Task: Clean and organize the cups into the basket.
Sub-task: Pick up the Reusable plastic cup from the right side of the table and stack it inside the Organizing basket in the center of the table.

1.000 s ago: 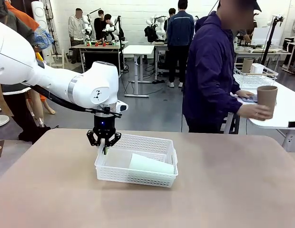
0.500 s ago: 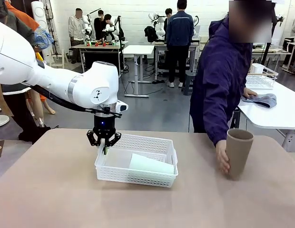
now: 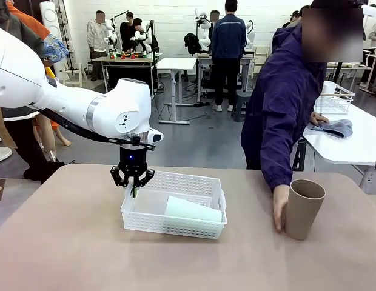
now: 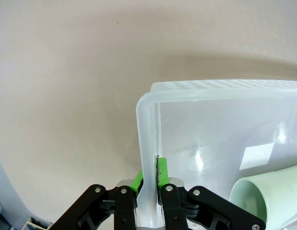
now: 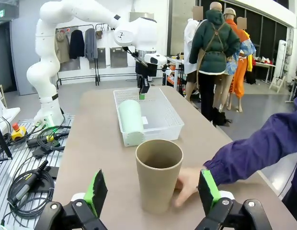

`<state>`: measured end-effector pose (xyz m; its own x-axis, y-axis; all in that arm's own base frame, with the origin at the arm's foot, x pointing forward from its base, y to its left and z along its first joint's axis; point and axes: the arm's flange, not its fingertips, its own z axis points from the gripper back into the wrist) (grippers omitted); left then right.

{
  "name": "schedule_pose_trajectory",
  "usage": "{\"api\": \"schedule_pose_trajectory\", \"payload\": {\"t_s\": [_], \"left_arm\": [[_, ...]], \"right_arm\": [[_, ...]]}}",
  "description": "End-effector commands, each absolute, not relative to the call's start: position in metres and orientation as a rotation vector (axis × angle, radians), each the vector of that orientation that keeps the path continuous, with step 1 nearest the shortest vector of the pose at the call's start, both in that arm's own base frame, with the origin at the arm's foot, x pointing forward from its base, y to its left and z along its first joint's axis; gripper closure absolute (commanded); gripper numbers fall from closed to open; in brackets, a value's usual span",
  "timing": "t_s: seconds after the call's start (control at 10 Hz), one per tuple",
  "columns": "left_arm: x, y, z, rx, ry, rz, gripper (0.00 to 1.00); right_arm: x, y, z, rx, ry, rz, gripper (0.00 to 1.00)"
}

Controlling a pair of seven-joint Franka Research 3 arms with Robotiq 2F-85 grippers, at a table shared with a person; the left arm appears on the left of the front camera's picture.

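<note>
Left gripper [image 3: 134, 191] tight on rim of white lattice basket [image 3: 176, 227], mint cup [image 3: 191, 210] sideways inside.

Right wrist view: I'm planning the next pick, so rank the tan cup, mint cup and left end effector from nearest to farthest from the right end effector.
1. Tan cup, upright just ahead of the open right end effector, a person's hand against it.
2. Mint cup, lying in the basket, beyond it.
3. Left end effector, clamped on the basket's far wall.
</note>
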<state>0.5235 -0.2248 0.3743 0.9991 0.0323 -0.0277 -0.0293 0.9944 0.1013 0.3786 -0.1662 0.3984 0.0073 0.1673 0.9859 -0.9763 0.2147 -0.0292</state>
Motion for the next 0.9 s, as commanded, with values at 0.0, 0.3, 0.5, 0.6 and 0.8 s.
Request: {"api": "schedule_pose_trajectory", "payload": {"t_s": [0.0, 0.3, 0.5, 0.6, 0.8], "left_arm": [[0.523, -0.224, 0.376, 0.101, 0.025, 0.031, 1.0], [0.523, -0.224, 0.376, 0.101, 0.025, 0.031, 1.0], [0.523, -0.224, 0.376, 0.101, 0.025, 0.031, 1.0], [0.523, -0.224, 0.376, 0.101, 0.025, 0.031, 1.0], [0.523, -0.224, 0.376, 0.101, 0.025, 0.031, 1.0]], "right_arm": [[0.381, -0.165, 0.4, 0.923, -1.19, 1.138, 0.0], [0.381, -0.165, 0.4, 0.923, -1.19, 1.138, 0.0], [0.381, -0.165, 0.4, 0.923, -1.19, 1.138, 0.0], [0.379, -0.166, 0.398, 0.923, -1.189, 1.131, 0.0], [0.392, -0.139, 0.355, 0.932, -1.099, 1.174, 0.0]]}}
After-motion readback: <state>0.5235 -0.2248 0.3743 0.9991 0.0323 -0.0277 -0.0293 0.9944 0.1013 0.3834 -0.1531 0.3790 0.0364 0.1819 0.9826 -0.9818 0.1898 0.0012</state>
